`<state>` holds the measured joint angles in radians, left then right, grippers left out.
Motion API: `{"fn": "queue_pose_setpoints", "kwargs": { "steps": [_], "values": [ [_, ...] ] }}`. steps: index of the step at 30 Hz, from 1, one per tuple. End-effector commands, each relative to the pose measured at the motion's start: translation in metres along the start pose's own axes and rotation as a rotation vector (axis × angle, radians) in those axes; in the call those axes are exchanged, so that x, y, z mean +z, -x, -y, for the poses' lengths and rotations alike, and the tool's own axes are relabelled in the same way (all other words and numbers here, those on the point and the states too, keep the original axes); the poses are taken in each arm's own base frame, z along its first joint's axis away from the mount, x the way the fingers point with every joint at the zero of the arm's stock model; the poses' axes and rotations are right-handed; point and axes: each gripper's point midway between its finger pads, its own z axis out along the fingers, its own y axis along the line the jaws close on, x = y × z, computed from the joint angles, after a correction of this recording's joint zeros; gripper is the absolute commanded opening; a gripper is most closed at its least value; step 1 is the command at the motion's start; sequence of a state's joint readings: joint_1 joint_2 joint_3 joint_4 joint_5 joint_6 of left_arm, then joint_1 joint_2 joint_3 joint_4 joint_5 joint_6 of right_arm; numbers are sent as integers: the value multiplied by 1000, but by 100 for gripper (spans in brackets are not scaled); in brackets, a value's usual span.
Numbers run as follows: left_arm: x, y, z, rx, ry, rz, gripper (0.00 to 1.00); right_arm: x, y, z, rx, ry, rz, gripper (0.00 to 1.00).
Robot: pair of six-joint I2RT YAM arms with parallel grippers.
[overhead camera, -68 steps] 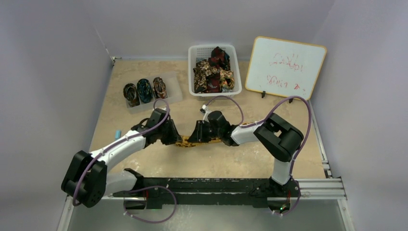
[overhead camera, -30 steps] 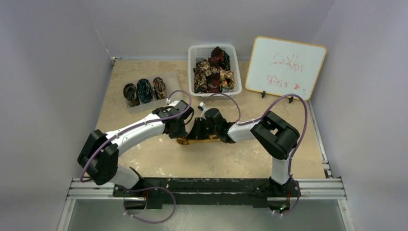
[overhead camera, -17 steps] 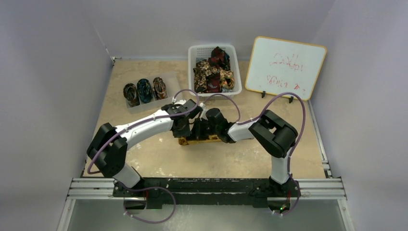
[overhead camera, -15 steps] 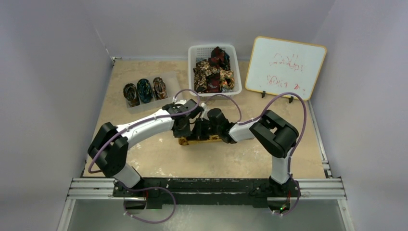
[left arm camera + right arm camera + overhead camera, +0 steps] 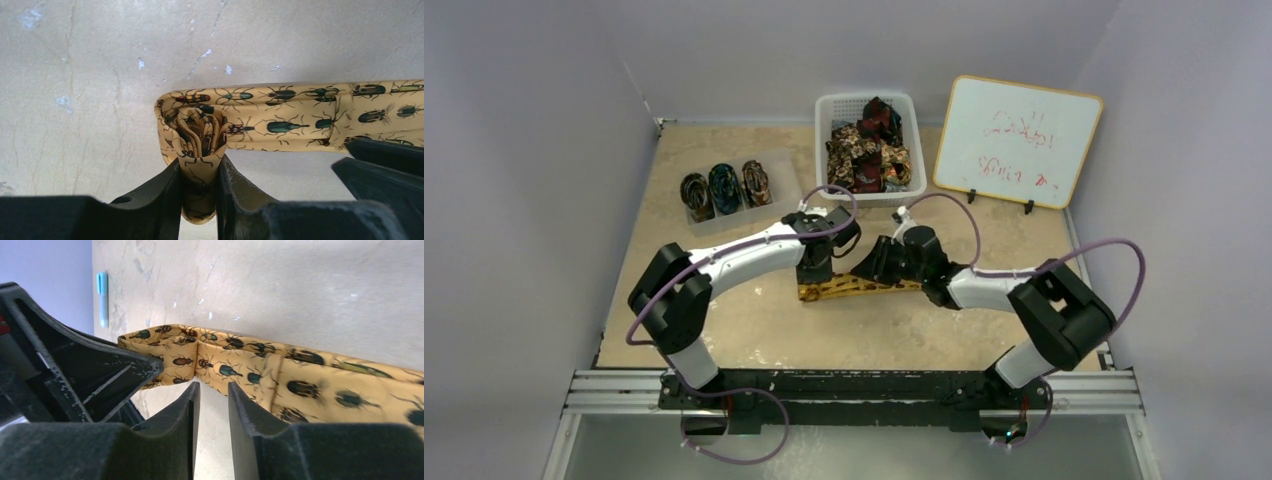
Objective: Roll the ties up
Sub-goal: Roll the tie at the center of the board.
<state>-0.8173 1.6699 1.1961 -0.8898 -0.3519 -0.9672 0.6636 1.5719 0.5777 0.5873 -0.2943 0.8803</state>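
- Three rolled ties point(image 5: 725, 187) sit side by side in a clear tray point(image 5: 779, 172) at the far left of the surface point(image 5: 754, 330).
- Left hand point(image 5: 199, 167): fingers clamped on the rolled end of the golden-yellow tie point(image 5: 280, 107), which carries a beetle print.
- The unrolled length of the golden-yellow tie runs rightward from the roll, at the centre of the surface, between the two hands.
- Right hand point(image 5: 212, 390): fingers narrowly apart, nothing between them. The tips are just beside the strip.
- A white basket point(image 5: 822, 150) at far centre holds loose ties point(image 5: 864, 150).
- A whiteboard point(image 5: 1017, 140) stands at far right.
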Motion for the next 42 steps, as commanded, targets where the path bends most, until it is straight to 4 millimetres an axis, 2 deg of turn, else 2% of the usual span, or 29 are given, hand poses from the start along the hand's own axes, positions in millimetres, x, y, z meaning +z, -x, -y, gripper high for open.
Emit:
{"fn": "queue_pose_setpoints", "kwargs": {
  "steps": [1, 6, 9, 14, 17, 19, 20, 24, 25, 26, 29, 34, 37, 38, 39, 40, 42],
  "values": [
    [-1, 7, 18, 4, -12, 25, 26, -20, 22, 19, 16, -100, 130, 32],
    [7, 5, 37, 34, -27, 16, 36, -43, 37, 17, 15, -111, 229, 44],
    [11, 2, 56, 63, -72, 7, 45, -56, 46, 14, 5, -120, 288, 51],
    [18, -5, 77, 83, -152, -22, 53, -68, 51, 8, -13, -112, 319, 58],
    [6, 0, 83, 72, -200, -8, 55, -68, 49, 7, -37, -105, 305, 61],
    [-12, 9, 82, 49, -241, 31, 59, -69, 49, 1, -64, -79, 300, 68],
    [-16, 9, 78, 42, -249, 40, 61, -69, 48, -2, -86, -62, 290, 70],
    [-56, 23, 70, 0, -379, 136, 70, -68, 50, -26, -214, 45, 274, 80],
    [-62, 24, 67, -3, -402, 152, 75, -69, 55, -33, -260, 66, 287, 81],
    [-67, 25, 63, -7, -424, 167, 76, -71, 66, -41, -298, 81, 328, 81],
    [-73, 26, 46, -43, -452, 176, 78, -78, 78, -64, -416, 160, 394, 80],
    [-58, 22, 8, -124, -511, 147, 78, -79, 73, -87, -680, 278, 397, 84],
    [-50, 24, -17, -191, -543, 163, 79, -61, 67, -91, -881, 275, 328, 79],
    [-48, 19, -20, -197, -570, 151, 80, -53, 62, -93, -931, 271, 296, 78],
    [-44, 21, -28, -228, -590, 149, 80, -42, 56, -90, -1049, 250, 251, 79],
    [-42, 23, -32, -245, -623, 151, 80, -26, 34, -83, -1141, 228, 148, 79],
    [-33, 18, -43, -282, -650, 117, 80, -6, 12, -73, -1313, 191, 18, 80]
  ]
}}
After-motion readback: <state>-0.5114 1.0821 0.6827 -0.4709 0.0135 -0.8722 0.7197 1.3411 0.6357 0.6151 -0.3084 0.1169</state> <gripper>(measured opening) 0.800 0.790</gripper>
